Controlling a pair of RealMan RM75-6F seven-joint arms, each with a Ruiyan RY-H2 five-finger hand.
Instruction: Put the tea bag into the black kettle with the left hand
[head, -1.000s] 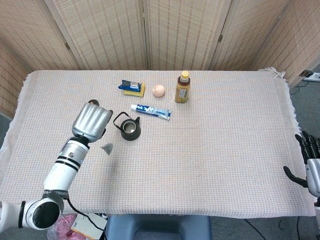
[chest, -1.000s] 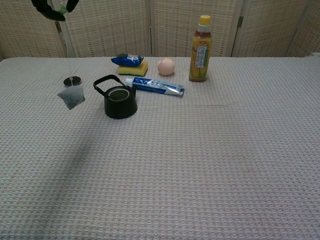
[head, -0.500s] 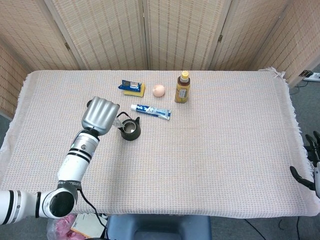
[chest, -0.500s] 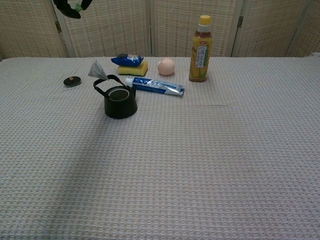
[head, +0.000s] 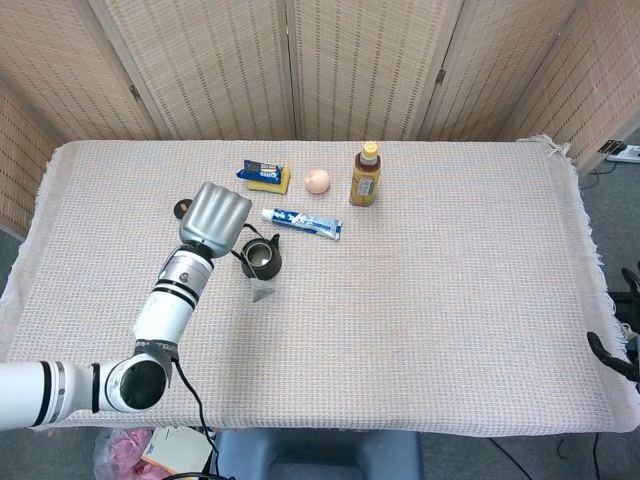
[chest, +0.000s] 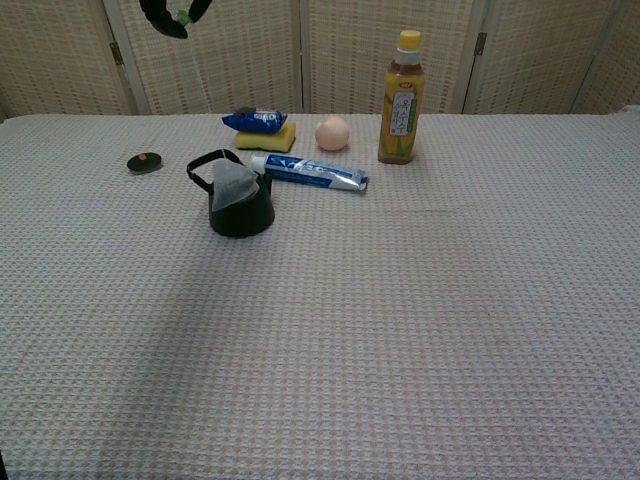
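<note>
At the far left, one small round black lid (chest: 145, 161) is lying flat on the woven cream tablecloth (head: 430, 290), well apart from everything else. Next to the right, the robot's silver left hand (head: 214, 216) is hovering high above the table. In the chest view only its dark fingertips (chest: 172, 18) are showing at the top edge, pinching a small green tag, so the hand is holding the tea bag by its string. The one grey, pyramid-shaped tea bag (chest: 235, 183) is hanging in the air just in front of the single black kettle with its arched handle (chest: 240, 207), level with the kettle's open mouth and not yet inside it. In the head view the bag (head: 264, 290) is appearing just below the kettle (head: 261, 259).

Behind the kettle, one blue packet is sitting on one yellow sponge (chest: 264, 133). One blue and white toothpaste tube (chest: 307, 172) is lying on its side just right of the kettle. One pale pink egg-shaped ball (chest: 332, 133) is sitting behind the tube. One yellow-capped bottle of amber drink (chest: 398, 100) is standing upright to the right of that.

At the far right edge of the head view, only dark fingers of the right hand (head: 612, 355) are peeking in beyond the table; its state cannot be told.
</note>
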